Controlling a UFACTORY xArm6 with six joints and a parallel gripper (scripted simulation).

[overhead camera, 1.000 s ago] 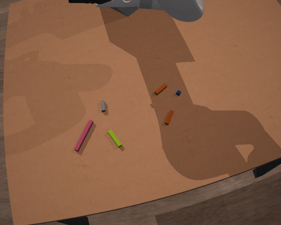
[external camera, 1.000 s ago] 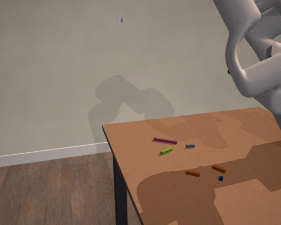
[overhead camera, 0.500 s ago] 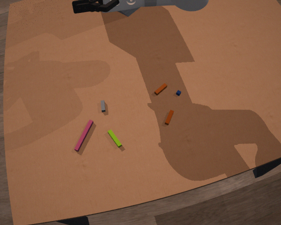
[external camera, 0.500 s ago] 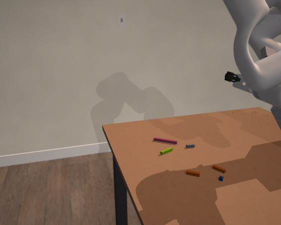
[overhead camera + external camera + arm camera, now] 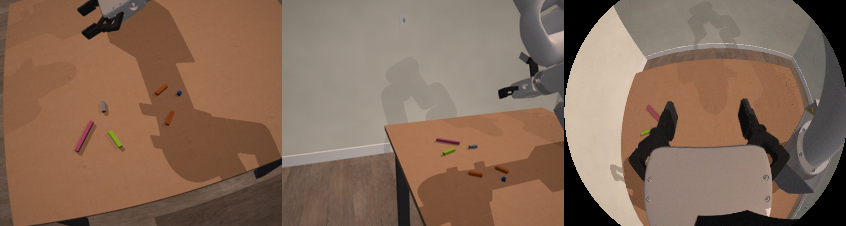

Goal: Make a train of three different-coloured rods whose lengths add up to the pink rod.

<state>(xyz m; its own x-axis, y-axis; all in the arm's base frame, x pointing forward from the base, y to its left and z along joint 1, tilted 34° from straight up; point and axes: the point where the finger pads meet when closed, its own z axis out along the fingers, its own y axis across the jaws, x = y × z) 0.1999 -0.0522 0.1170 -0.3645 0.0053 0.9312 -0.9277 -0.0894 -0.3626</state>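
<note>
The pink rod (image 5: 84,136) (image 5: 448,141) (image 5: 652,112) lies flat on the table's left part in the top view. The lime rod (image 5: 115,139) (image 5: 449,151) (image 5: 645,132) lies slantwise beside it, apart. The grey rod (image 5: 103,106) (image 5: 473,146) lies above them in the top view. One orange rod (image 5: 161,89) (image 5: 502,169) and a second orange rod (image 5: 170,117) (image 5: 475,174) lie separately near the middle. The small blue rod (image 5: 179,93) (image 5: 503,179) is right of the first orange one. No rods touch. My gripper (image 5: 86,22) (image 5: 707,107) is open and empty, high above the table, away from the rods.
The wooden table (image 5: 62,187) (image 5: 422,132) (image 5: 714,132) carries all the rods. The arm's shadow covers both orange rods and the blue one. The table's front edge runs along the bottom in the top view. The arm reaches in from the right in the exterior view.
</note>
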